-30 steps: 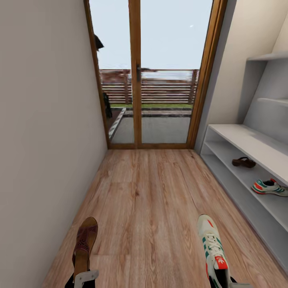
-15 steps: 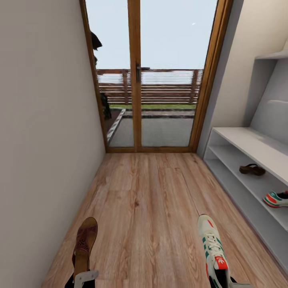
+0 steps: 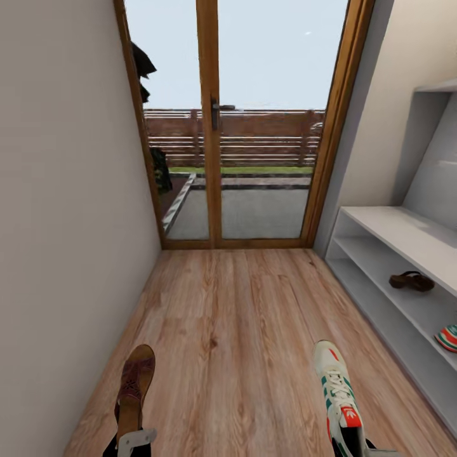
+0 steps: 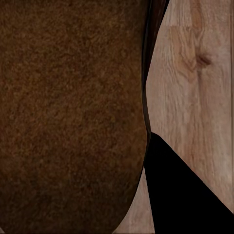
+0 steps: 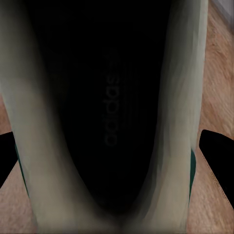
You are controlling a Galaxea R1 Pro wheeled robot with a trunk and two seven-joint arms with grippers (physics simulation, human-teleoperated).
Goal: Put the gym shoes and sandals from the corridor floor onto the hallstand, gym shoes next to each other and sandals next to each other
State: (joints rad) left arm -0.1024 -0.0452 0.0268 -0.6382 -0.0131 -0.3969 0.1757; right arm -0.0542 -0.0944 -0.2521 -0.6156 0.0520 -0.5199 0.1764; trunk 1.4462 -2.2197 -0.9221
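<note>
A brown sandal (image 3: 134,381) is held above the corridor floor (image 3: 235,330) at the lower left, my left gripper (image 3: 134,438) shut on its heel end. Its dark insole (image 4: 68,117) sits close against one black finger (image 4: 180,195). A white gym shoe (image 3: 335,381) with green stripes hangs at the lower right, my right gripper (image 3: 353,445) shut on its heel. The shoe's dark opening (image 5: 112,97) lies between the black fingers (image 5: 217,151). The hallstand (image 3: 393,231) stands at the right, with the other sandal (image 3: 411,280) and the other gym shoe's toe (image 3: 448,337) on its middle shelf.
A wood-framed glass door (image 3: 212,127) closes the corridor's far end. A plain wall (image 3: 63,222) runs along the left. Tall grey-white shelving (image 3: 438,146) rises above the hallstand at the right edge.
The whole picture has shifted: the camera moved, so the door looms larger and the hallstand slides toward the right edge. Both held shoes keep their places in the view.
</note>
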